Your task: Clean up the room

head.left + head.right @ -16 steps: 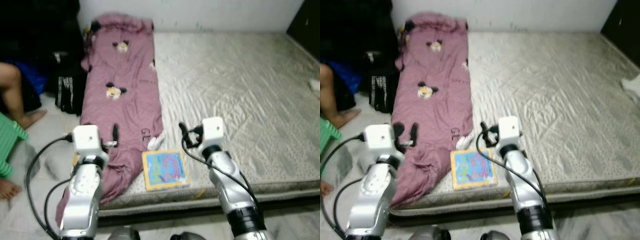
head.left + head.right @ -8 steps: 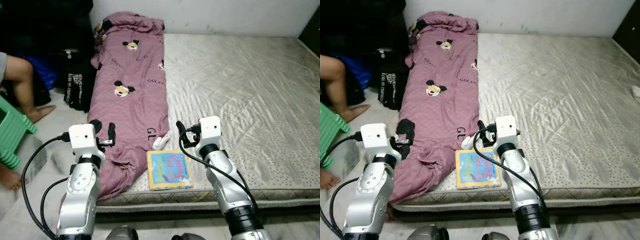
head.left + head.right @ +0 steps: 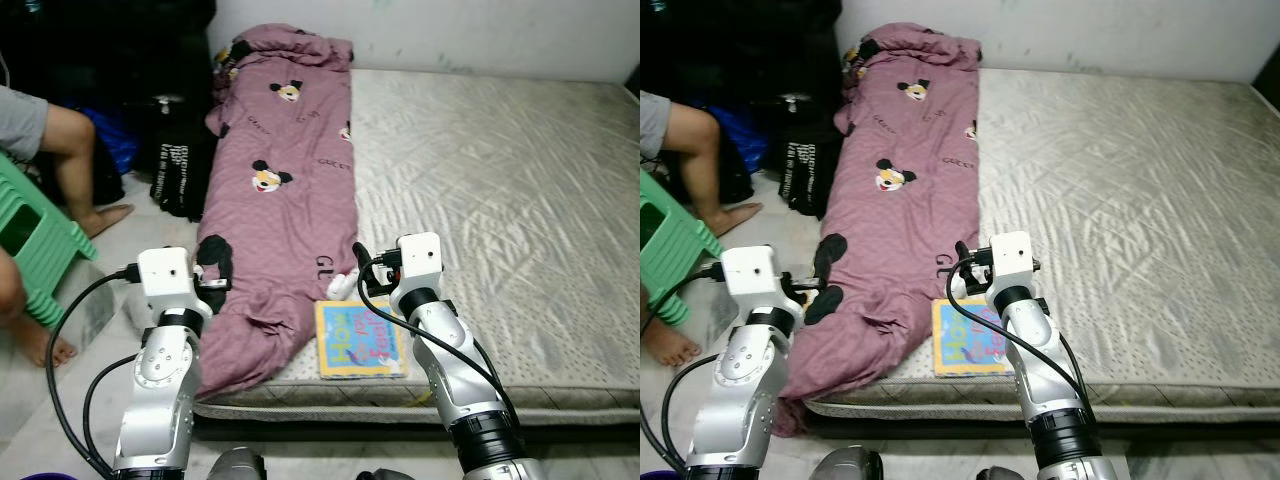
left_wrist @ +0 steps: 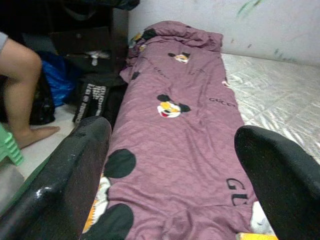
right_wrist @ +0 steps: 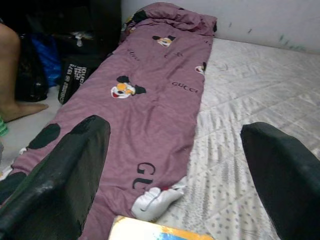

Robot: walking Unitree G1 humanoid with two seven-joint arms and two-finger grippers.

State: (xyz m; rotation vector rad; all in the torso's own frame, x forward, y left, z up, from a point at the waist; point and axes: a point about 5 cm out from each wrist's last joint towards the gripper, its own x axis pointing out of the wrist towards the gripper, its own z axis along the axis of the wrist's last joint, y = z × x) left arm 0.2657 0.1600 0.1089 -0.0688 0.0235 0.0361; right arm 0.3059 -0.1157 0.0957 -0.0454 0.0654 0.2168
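Both arms are raised in front of the bed, nothing held. Left gripper (image 4: 165,200) has its jaws spread wide over the low end of the purple Mickey blanket (image 3: 285,190); right gripper (image 5: 170,200) likewise spread, aimed at the blanket's edge and the small white item (image 5: 152,198) beside it.

Task things: the blanket runs from 12 o'clock down to 7 o'clock along the left side of the mattress (image 3: 500,180), its lower end drooping off the edge toward the floor. A colourful picture book (image 3: 360,338) lies flat at the mattress's near edge, just beside the right arm, approx 6 o'clock of the scene.

Likely step – approach & pick 1 item, prob. the book or blanket corner. To do it well:
- Book lies flat, so slide 1 finger under the near edge instead of pinching from above.
- Keep the right wrist cable off the book.
- A person's leg (image 3: 75,150) and a green stool (image 3: 35,240) sit at 9 o'clock – swing the left arm inward, not out.
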